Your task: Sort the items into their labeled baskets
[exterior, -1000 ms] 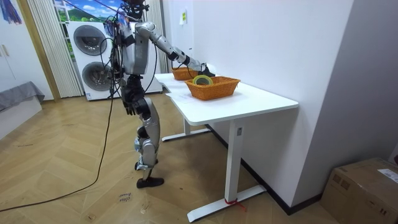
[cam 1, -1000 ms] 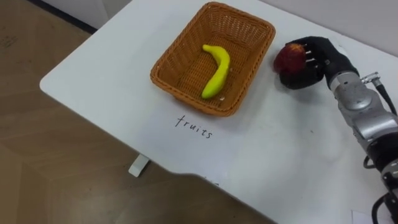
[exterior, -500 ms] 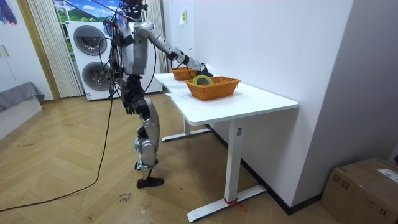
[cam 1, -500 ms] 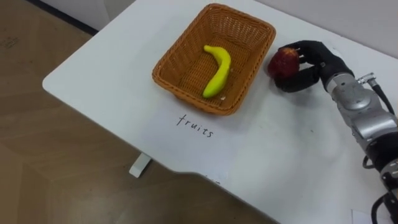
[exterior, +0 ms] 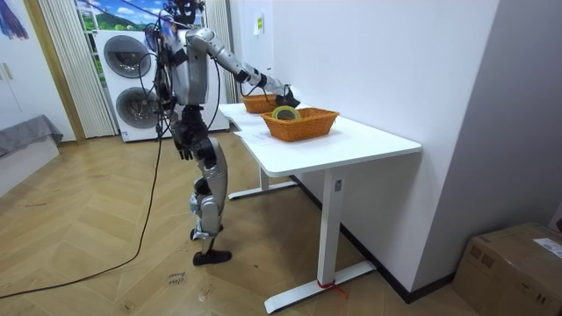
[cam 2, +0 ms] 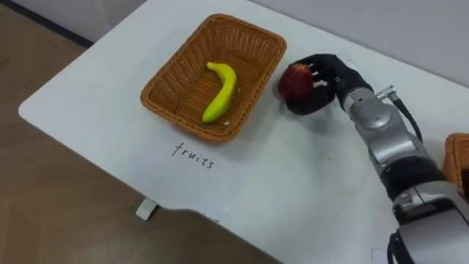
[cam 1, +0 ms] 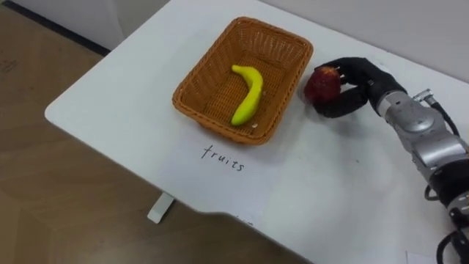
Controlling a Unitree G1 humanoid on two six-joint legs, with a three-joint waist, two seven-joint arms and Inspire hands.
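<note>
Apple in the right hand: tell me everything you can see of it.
The apple is round, dark red with paler flecks. The right hand grips it, fingers curled round its sides. It is outside the wicker basket, close beside its right-hand rim; whether it touches the table I cannot tell.

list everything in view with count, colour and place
table: one, white, against the wall
fruit basket: one, brown wicker, on the table
banana: one, yellow, inside the fruit basket
apple: one, red, beside the fruit basket's right rim
handwritten label: one, dark, before the fruit basket
second basket: one, brown wicker, on the table, robot's right
roll: one, yellow-green, in the second basket
washing machines: two, white, stacked beyond the robot
cardboard box: one, brown, floor, room view's right
right hand: one, black, curled round the apple
left hand: one, dark, hanging by the hip
</note>
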